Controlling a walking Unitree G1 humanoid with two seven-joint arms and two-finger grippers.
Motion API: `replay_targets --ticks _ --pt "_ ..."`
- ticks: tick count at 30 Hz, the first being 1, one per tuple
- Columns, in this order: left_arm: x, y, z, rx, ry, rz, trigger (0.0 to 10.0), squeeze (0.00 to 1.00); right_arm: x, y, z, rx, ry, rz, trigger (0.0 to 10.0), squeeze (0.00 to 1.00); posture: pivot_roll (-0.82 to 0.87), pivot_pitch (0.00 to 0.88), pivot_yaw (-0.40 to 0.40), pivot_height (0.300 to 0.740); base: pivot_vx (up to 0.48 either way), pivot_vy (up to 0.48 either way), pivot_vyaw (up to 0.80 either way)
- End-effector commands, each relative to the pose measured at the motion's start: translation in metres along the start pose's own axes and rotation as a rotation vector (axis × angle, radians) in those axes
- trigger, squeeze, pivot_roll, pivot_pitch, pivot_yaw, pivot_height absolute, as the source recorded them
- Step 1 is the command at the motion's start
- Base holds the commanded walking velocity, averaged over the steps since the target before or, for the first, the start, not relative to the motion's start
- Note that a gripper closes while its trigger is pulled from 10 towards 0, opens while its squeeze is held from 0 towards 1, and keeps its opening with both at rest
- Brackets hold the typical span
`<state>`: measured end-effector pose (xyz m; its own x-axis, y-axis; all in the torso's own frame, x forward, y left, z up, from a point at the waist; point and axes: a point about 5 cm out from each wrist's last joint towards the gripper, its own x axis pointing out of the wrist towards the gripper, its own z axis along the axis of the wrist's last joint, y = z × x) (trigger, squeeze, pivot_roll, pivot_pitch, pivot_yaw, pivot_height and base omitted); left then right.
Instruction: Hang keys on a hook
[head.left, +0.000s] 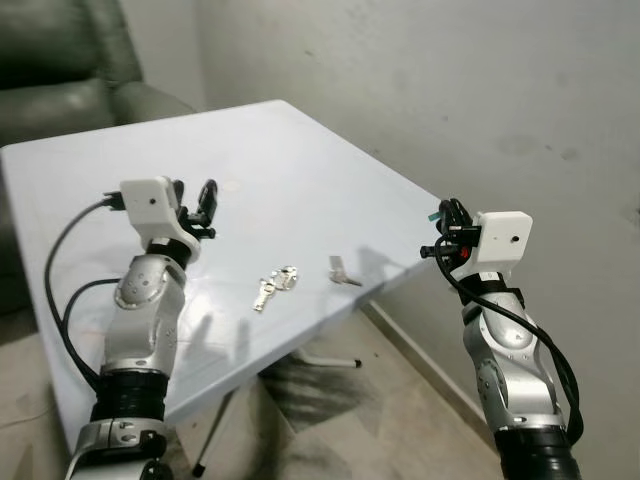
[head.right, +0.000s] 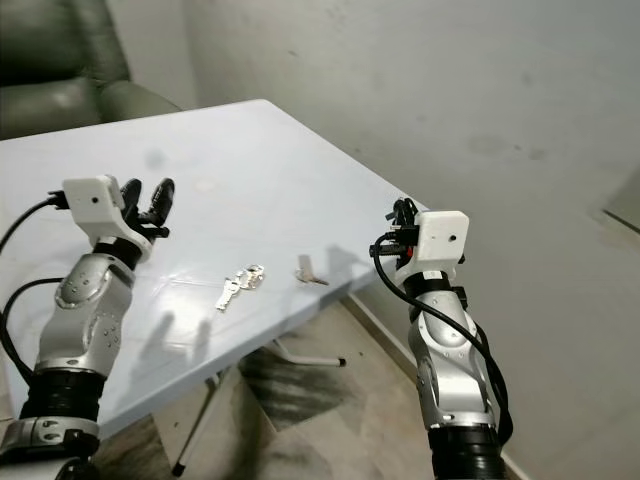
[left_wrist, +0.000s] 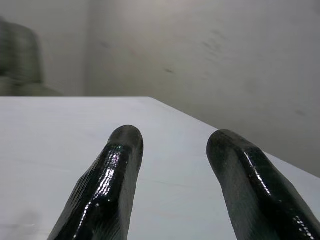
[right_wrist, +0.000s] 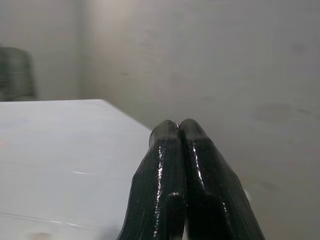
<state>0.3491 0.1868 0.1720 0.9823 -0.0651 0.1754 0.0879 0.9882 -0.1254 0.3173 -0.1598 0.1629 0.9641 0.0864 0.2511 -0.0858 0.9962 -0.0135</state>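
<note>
Table (head.left: 300, 160): white, its corner set close to a grey wall (head.left: 450, 90).
Left gripper (head.right: 150, 198): raised over the table, fingers apart, empty.
Right gripper (head.left: 447, 215): beyond the table edge, fingers pressed together, empty.
Keys (head.left: 274, 287): flat on the table; probably light, stiff, slippery; best pinched at the ring.
Small metal piece (head.left: 342, 272): just beside the keys, near the edge.

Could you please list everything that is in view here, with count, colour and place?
table: one, white, in front of the robot, one corner pointing at the wall
keys: one silver bunch, lying on the table near its front edge
small metal piece: one, silver, on the table beside the keys, toward the corner
sofa: one, dark green, behind the table
wall: one, grey, scuffed, beyond the table
left gripper: one, black fingers apart, raised over the table
right gripper: one, black fingers pressed together, raised off the table's corner
</note>
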Motion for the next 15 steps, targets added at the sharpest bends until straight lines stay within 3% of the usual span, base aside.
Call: replay_targets --ticks 1,15 --pt "0.0025 -0.0126 -0.0013 -0.015 0.011 -0.031 10.0 0.0 0.0005 -0.01 0.0038 -0.02 -0.006 -0.029 10.0 0.0 -0.09 0.0 -0.042 0.74 0.0 0.0 -0.76" --pt "0.0022 -0.0128 0.0 -0.014 0.016 -0.054 10.0 0.0 0.0027 -0.011 0.0043 -0.022 -0.005 -0.034 10.0 0.0 -0.09 0.0 -0.048 0.74 0.026 0.0 -0.76"
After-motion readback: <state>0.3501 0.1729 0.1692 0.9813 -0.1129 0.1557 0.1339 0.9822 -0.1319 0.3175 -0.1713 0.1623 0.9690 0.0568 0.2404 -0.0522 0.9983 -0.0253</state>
